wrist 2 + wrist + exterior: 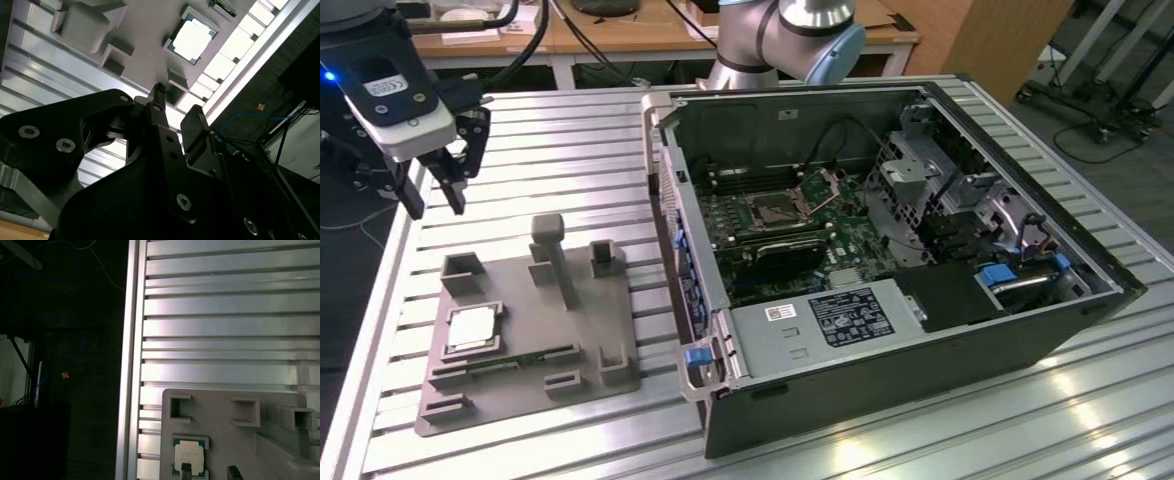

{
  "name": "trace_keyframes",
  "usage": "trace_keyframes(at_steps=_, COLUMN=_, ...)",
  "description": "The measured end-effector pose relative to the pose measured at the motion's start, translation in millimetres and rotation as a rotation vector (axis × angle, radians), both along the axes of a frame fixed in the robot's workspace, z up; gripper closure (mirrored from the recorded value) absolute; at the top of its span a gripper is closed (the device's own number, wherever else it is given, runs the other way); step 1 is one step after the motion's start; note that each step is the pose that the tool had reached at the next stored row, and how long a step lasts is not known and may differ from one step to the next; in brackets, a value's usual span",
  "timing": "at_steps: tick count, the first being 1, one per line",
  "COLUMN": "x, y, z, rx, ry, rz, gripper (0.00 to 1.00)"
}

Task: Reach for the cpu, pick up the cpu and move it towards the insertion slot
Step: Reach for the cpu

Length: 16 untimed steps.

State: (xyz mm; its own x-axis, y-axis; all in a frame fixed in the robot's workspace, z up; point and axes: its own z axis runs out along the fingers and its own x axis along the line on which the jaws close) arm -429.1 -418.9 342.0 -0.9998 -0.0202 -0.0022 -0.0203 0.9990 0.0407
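In the exterior view, the gripper point(436, 205) hung above the slatted metal table point(560, 130) at the exterior view's far left, its two dark fingers apart with nothing between them. Nearer the camera lay a grey fixture plate point(603, 330). The cpu point(471, 327) sat flat in a square pocket on that plate's left side, silver top up, well apart from the fingertips. To the exterior view's right an open computer case point(881, 370) lay on the table with the green motherboard exposed. The insertion slot point(774, 209) showed as a metal-framed square near the board's middle, its retention plate tilted up just beside it. The robot arm point(787, 40) rose behind the case. In the second wrist view, the gripper point(176, 100) showed black fingers point(162, 117) spread and empty. The cpu point(194, 35) lay beyond them, untouched in its pocket on the fixture plate point(145, 35). In the first wrist view, two fingertips point(186, 470) stood apart, one of them in front of the cpu point(189, 452). The cpu rested in the fixture plate point(225, 440) near the table's point(225, 315) edge rail.
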Motion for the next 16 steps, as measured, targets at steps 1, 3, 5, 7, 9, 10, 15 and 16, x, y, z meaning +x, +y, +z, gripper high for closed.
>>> trace_keyframes(at_steps=1, x=-0.4, y=-0.1, z=-0.4, rx=0.0003, ry=-0.0004, rz=0.0, gripper=0.6)
trace_keyframes(at_steps=3, x=-1.3, y=-0.3, z=-1.0, rx=0.0009, ry=-0.0009, rz=0.0, gripper=0.6)
trace_keyframes(at_steps=5, x=-1.6, y=-0.4, z=-1.7, rx=0.0015, ry=-0.0012, rz=0.0, gripper=0.6)
trace_keyframes(at_steps=7, x=-1.9, y=-0.5, z=-2.3, rx=0.0015, ry=-0.0008, rz=0.0, gripper=0.6)
trace_keyframes(at_steps=9, x=-2.0, y=-0.6, z=-3.2, rx=0.0018, ry=-0.001, rz=0.0, gripper=0.6)
trace_keyframes(at_steps=10, x=-2.0, y=-0.6, z=-3.8, rx=0.0019, ry=-0.001, rz=0.0, gripper=0.6)
trace_keyframes(at_steps=15, x=-1.9, y=-2.0, z=-8.0, rx=0.0024, ry=-0.001, rz=0.0, gripper=0.6)
trace_keyframes(at_steps=16, x=-2.0, y=-2.8, z=-9.4, rx=0.0026, ry=-0.0008, rz=0.0, gripper=0.6)
